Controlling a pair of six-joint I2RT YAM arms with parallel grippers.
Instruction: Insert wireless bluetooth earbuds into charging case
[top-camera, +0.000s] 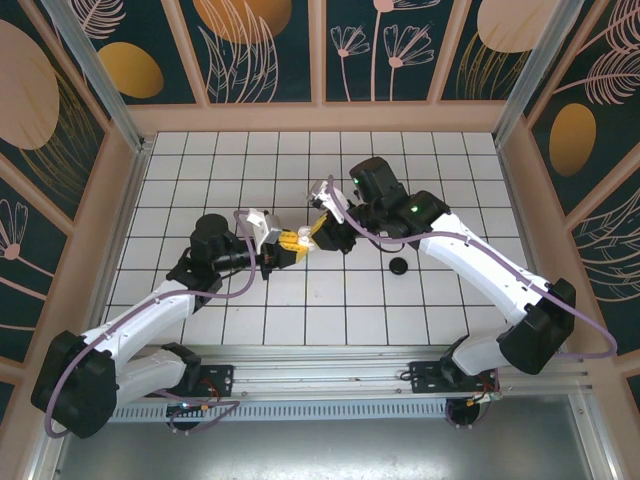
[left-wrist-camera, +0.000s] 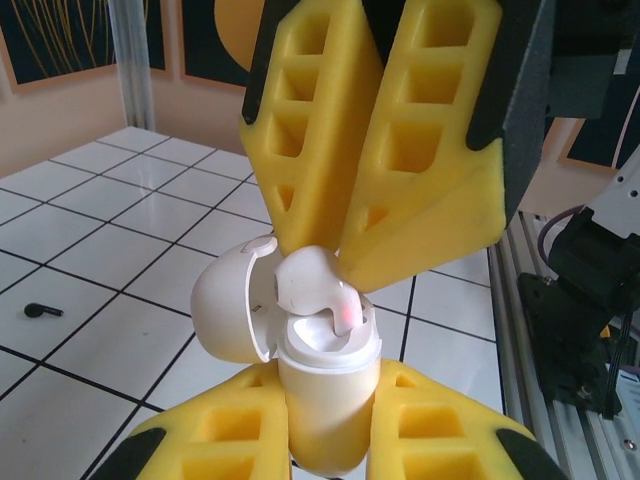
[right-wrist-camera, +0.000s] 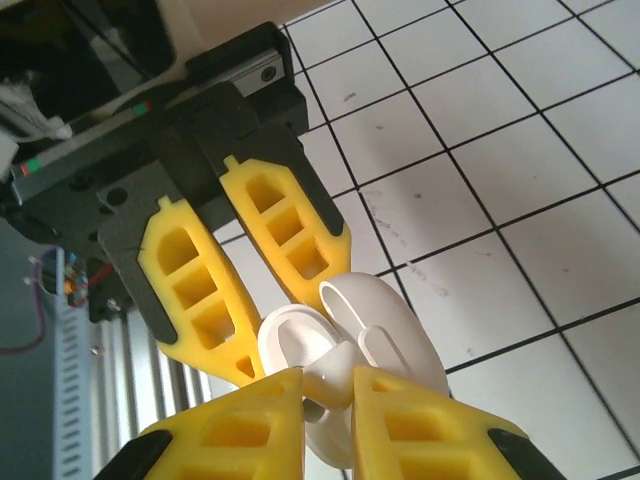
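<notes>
White earbud (left-wrist-camera: 312, 288) pinched between the narrow jaws of the right gripper (left-wrist-camera: 318, 260), at the mouth of the open charging case (left-wrist-camera: 322, 400) and touching its well (left-wrist-camera: 322, 338), long axis roughly in line with it; case clamped tight by the left gripper (left-wrist-camera: 325, 430) from the opposite side, lid (left-wrist-camera: 232, 312) hinged aside; small black bud (left-wrist-camera: 42, 310) on the tiles (left-wrist-camera: 120, 220), well apart

One camera looks down on me from high behind. My two wrist cameras sit very close, both seeing the case (left-wrist-camera: 320, 400).
</notes>
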